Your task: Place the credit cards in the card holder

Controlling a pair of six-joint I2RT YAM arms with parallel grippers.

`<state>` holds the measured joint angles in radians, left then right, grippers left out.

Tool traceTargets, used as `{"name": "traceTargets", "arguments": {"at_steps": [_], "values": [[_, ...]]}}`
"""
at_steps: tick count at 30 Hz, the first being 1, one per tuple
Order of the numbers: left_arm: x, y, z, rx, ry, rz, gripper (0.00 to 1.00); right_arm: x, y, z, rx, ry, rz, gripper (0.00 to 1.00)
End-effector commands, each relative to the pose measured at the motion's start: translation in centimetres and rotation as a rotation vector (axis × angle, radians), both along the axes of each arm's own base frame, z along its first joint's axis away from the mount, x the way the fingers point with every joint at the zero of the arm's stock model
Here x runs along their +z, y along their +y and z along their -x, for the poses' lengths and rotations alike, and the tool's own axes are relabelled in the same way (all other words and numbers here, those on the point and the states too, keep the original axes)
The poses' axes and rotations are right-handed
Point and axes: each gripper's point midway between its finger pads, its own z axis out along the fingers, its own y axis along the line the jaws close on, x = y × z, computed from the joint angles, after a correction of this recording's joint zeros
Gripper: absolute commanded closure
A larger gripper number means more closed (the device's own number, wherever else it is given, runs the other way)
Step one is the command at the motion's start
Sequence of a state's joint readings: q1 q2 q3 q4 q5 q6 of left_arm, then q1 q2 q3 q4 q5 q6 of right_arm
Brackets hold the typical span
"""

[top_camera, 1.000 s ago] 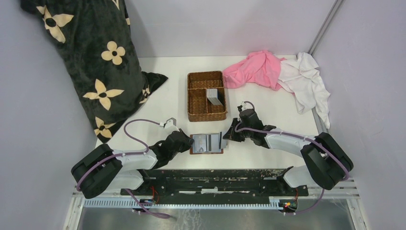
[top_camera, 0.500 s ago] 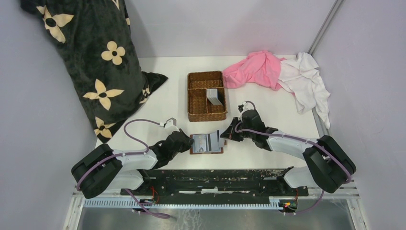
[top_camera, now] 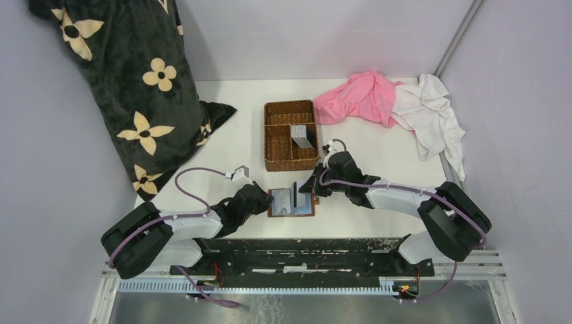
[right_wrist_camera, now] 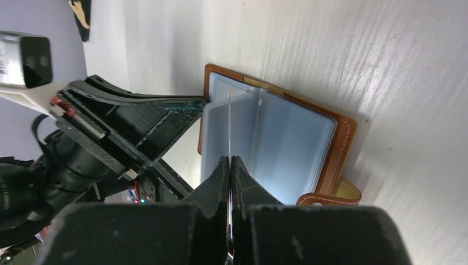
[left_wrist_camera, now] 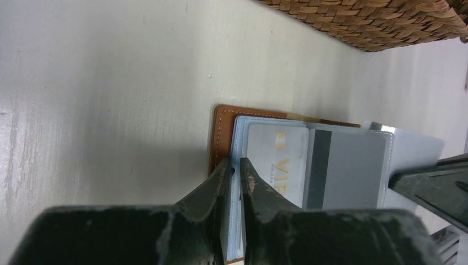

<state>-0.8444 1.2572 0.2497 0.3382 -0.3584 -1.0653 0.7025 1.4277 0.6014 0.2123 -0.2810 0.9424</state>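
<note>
Brown stitched leather card holder (left_wrist_camera: 223, 138), glossy clear plastic sleeves (right_wrist_camera: 287, 143); rough woven wicker basket (top_camera: 278, 145); smooth white table (left_wrist_camera: 110, 83).

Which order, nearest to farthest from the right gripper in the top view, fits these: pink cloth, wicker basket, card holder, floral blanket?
1. card holder, just left of the right gripper, near edge.
2. wicker basket, farther back, centre.
3. pink cloth, back right.
4. floral blanket, far left corner.

The right end effector (right_wrist_camera: 230, 161) pinches a credit card (right_wrist_camera: 229, 127) edge-on above the open card holder (right_wrist_camera: 345, 135).
</note>
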Motion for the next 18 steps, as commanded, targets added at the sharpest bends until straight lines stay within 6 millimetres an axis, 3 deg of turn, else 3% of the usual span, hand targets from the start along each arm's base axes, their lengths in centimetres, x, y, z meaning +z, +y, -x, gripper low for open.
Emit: {"name": "traceTargets", "arguments": {"at_steps": [1,12,18], "values": [[-3.2,2.1,2.1,-0.003,0.108,-0.117,0.82,1.3,2.1,-1.0,0.022,-0.044,-0.045,0.99],[-3.6,2.3,2.3,0.003,0.116,-0.123,0.82,1.4,4.2,-0.8,0.055,-0.050,-0.058,0.99],[-3.4,2.6,2.3,0.009,0.110,-0.126,0.83,0.5,3.4,-0.7,0.041,-0.057,-0.020,0.99]]}}
